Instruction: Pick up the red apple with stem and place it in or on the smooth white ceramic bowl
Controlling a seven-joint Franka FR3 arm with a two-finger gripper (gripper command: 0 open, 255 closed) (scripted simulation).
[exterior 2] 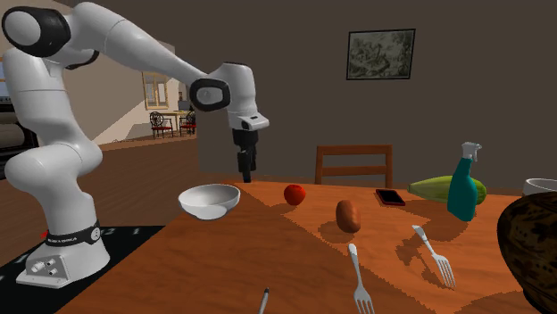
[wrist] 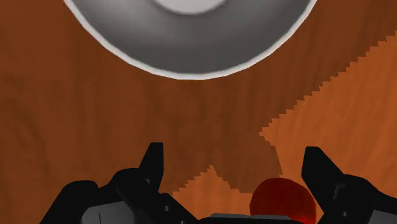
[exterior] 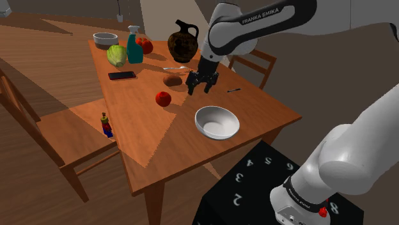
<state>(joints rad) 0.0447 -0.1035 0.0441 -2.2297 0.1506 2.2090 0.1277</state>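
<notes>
The red apple rests on the wooden table, about mid-table. The white bowl sits empty near the table's front edge, towards the stand. My black gripper hangs open above the table, to the shoulder view's right of the apple and beyond the bowl. In the second exterior view the gripper hovers between the bowl and the apple, higher than both. In the wrist view the fingers stand apart around bare wood; the apple shows low near one finger, untouched, with the bowl ahead.
A brown oval thing, a fork and a dark jug lie beyond the gripper. A teal spray bottle, a green vegetable, a phone and a second bowl stand farther off. Chairs flank the table.
</notes>
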